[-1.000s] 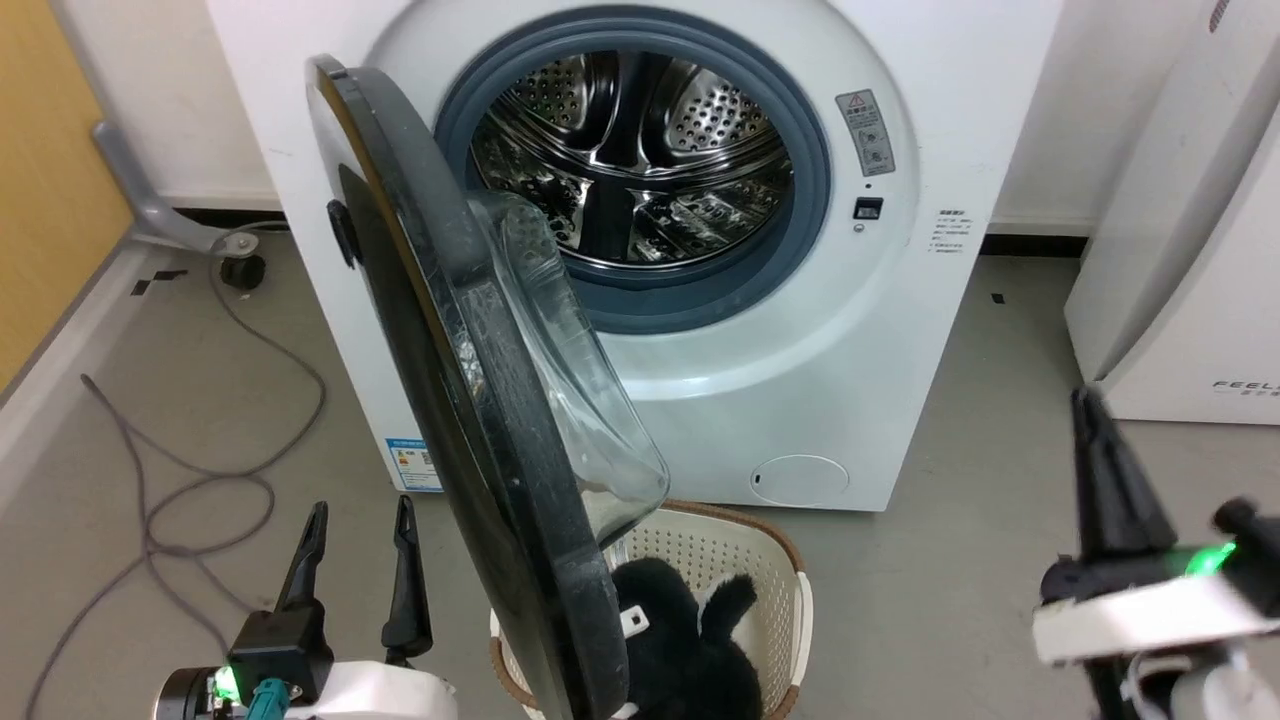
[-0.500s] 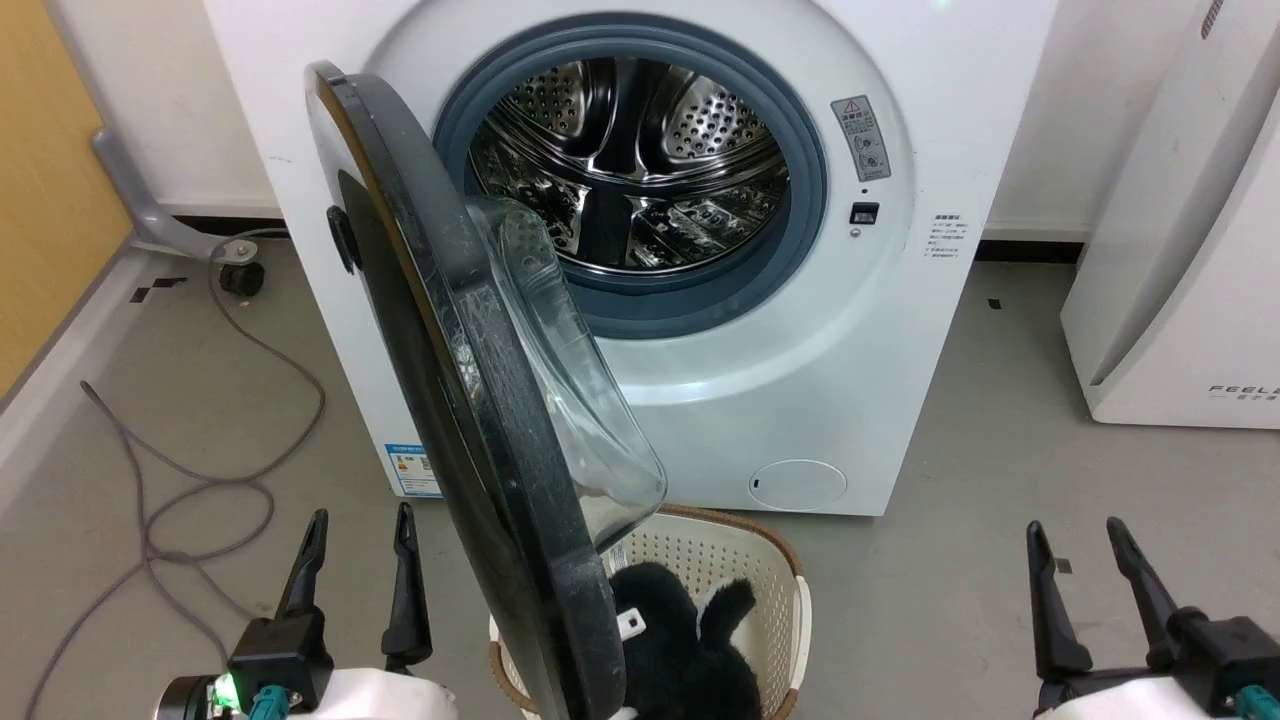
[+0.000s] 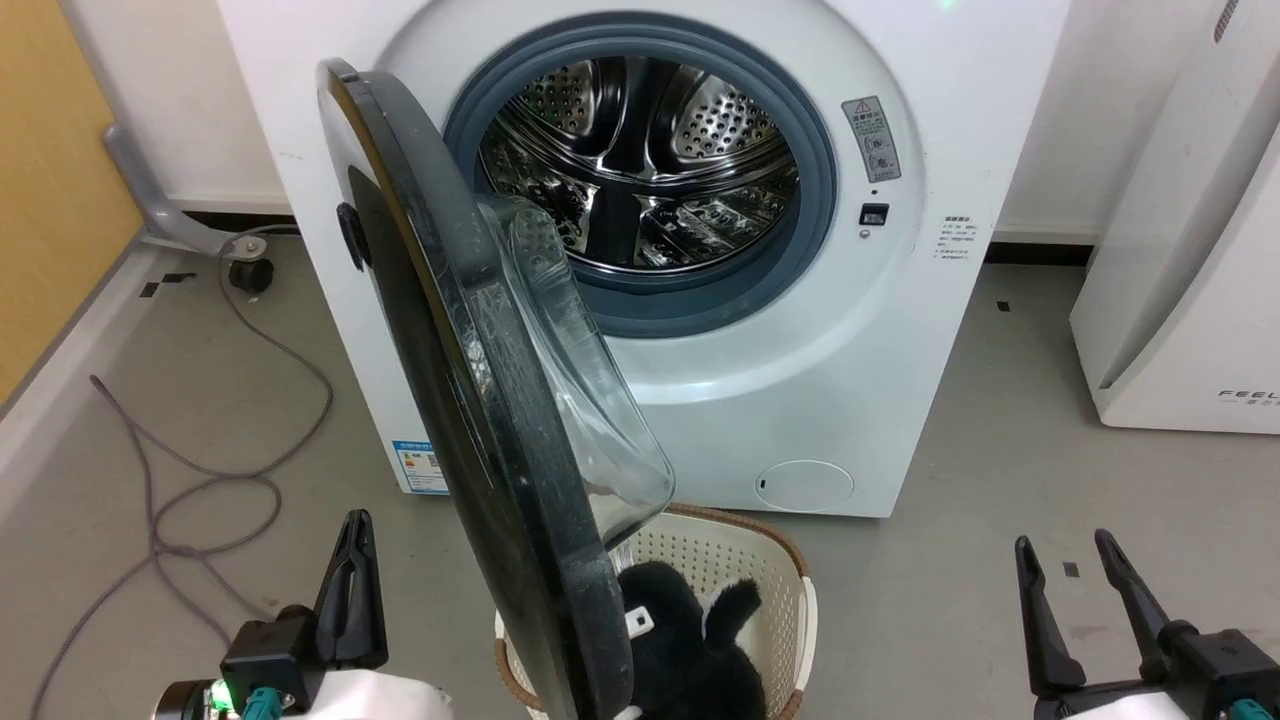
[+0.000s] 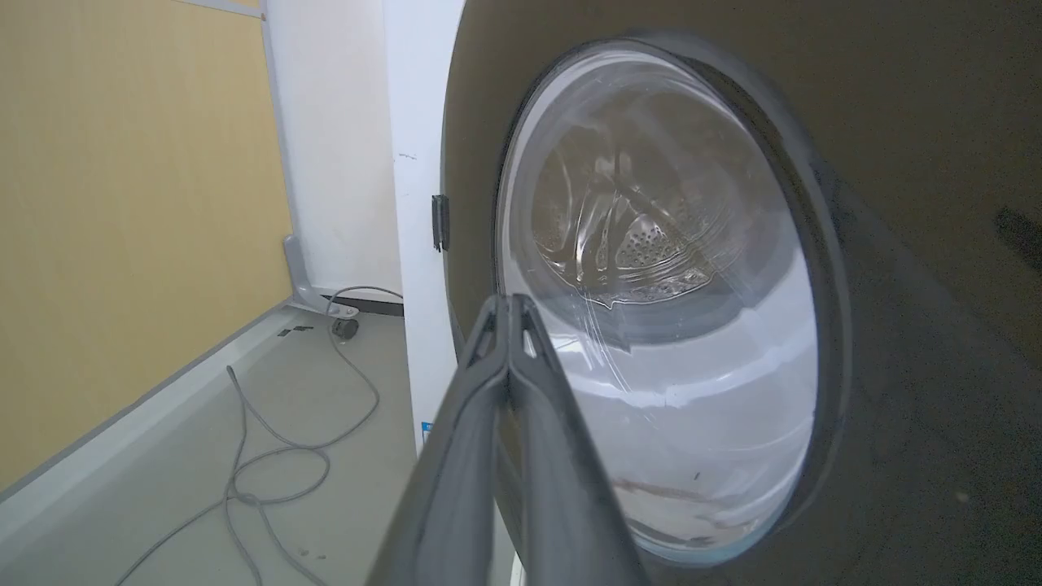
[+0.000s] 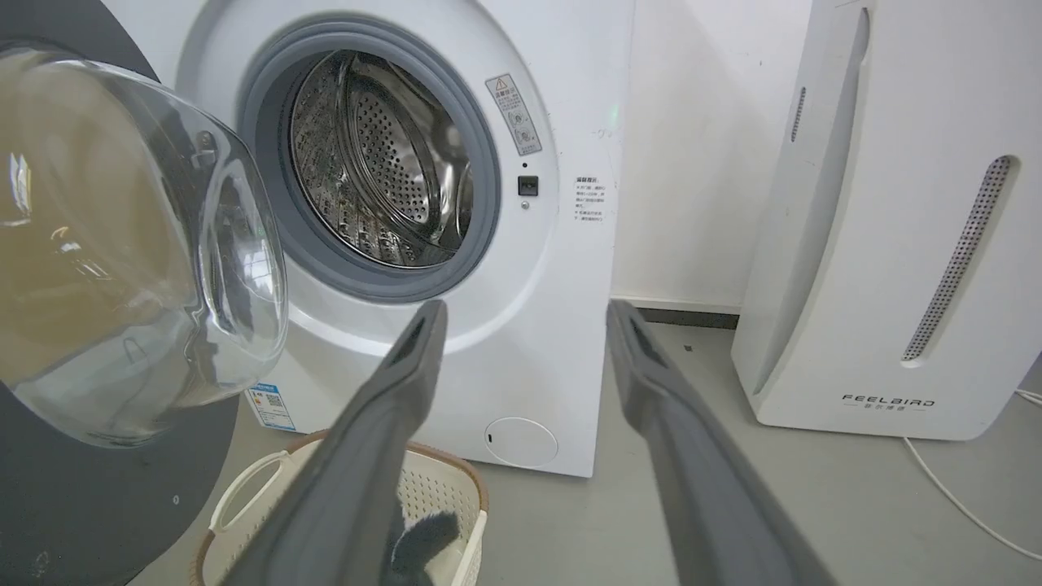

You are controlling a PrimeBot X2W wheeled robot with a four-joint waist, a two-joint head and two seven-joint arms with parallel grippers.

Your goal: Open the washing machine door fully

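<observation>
Machines come first by size, and we count two: one white boxy front-loading washing machine (image 3: 800,380) against the white wall (image 3: 1080,180), and to its right, apart from it, one tall white plastic appliance marked FEELBAIR (image 3: 1180,300). We see one round glossy black washing machine door (image 3: 480,400) with a bulging clear glass centre. It stands swung out on its hinge at the machine's left side, nearly edge-on in our head view, so the one steel perforated drum (image 3: 640,170) and its one grey rubber gasket (image 3: 815,200) lie bare. The door's lower edge hangs over one cream perforated plastic basket (image 3: 790,560) with a brown rim, which sits on the floor before the machine and holds one black furry thing (image 3: 680,640).

We have two grippers. Our left gripper (image 3: 358,530) is low beside the door's outer face, its two fingers pressed together on nothing; whether they touch the door we cannot tell. Our right gripper (image 3: 1062,545) is well apart from the door, fingers spread wide and empty.

Smaller still are one grey cable (image 3: 330,390) looping on the floor, one blue sticker (image 3: 420,465) and one round cap (image 3: 805,485) low on the machine's front. The floor (image 3: 1000,400) is smooth grey, and one yellow wall panel (image 3: 50,150) flanks the left.
</observation>
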